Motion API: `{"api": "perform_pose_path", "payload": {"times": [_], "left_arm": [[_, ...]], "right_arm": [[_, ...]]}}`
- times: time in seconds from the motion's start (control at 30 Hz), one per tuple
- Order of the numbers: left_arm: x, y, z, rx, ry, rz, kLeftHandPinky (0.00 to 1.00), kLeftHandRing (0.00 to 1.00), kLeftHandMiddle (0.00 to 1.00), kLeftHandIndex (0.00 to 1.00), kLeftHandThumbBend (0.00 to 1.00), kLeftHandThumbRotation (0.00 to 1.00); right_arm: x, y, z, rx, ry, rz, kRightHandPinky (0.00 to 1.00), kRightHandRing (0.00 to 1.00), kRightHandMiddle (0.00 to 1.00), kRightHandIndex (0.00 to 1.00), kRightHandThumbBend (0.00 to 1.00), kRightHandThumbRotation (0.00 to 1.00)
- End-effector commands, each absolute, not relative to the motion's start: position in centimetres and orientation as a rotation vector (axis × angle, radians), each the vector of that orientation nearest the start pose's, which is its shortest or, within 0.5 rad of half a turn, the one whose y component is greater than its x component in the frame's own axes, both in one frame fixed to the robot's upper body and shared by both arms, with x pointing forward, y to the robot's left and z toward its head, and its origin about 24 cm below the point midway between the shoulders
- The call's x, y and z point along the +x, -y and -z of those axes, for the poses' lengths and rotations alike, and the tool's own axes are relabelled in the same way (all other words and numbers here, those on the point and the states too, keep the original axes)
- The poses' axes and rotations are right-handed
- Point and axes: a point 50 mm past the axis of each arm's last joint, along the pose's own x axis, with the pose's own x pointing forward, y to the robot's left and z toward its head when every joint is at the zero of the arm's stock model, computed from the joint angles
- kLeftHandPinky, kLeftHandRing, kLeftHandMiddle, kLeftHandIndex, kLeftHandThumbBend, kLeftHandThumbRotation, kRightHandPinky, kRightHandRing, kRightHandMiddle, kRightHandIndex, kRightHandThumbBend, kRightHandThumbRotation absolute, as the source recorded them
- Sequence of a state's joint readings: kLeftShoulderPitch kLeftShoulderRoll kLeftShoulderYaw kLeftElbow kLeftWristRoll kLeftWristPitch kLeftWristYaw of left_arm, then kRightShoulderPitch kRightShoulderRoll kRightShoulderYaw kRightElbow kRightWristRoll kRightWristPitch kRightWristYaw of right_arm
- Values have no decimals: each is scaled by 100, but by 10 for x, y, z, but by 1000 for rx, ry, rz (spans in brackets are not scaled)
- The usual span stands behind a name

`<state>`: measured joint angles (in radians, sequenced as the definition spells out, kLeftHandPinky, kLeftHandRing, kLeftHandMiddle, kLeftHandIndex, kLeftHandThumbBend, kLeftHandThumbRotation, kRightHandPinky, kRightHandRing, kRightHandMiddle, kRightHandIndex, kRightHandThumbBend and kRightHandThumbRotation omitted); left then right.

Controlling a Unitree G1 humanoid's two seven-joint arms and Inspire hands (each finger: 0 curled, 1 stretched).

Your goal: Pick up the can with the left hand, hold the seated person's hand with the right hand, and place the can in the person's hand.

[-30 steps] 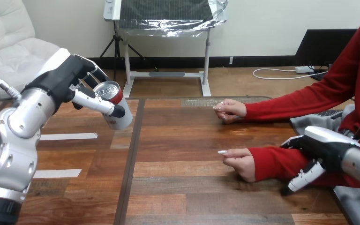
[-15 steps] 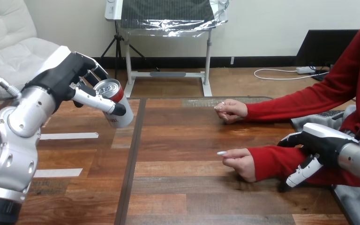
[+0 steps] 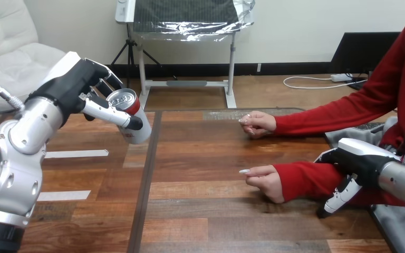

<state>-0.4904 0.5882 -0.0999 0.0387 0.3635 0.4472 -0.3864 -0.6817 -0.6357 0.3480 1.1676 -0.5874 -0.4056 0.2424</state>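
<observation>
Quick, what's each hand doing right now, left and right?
Left hand: shut on the can.
Right hand: at the person's forearm; cannot tell whether it holds it.

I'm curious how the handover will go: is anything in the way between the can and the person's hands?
Nothing visible. The left robot hand holds the can raised; only bare table lies between it and the person's nearer hand or farther hand.
</observation>
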Motion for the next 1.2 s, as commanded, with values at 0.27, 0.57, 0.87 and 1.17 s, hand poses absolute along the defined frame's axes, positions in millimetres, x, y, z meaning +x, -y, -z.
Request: {"api": "perform_pose_path", "payload": {"times": [0.27, 0.57, 0.87, 1.17], "left_arm": [[330, -223, -186, 931, -23, 96, 30, 35, 41, 42, 71, 0], [330, -223, -187, 934, -23, 95, 30, 35, 41, 42, 70, 0], [330, -223, -187, 930, -18, 98, 30, 35, 41, 42, 70, 0], [330, -223, -188, 935, -17, 106, 30, 35, 41, 42, 70, 0]], "right_arm": [[337, 266, -37, -1251, -332, -491, 37, 43, 50, 53, 80, 0], [337, 267, -37, -1252, -331, -482, 26, 32, 40, 45, 80, 0], [338, 268, -38, -1244, -337, -481, 24, 30, 38, 42, 79, 0], [337, 267, -39, -1233, -305, -467, 25, 30, 36, 38, 76, 0]]}}
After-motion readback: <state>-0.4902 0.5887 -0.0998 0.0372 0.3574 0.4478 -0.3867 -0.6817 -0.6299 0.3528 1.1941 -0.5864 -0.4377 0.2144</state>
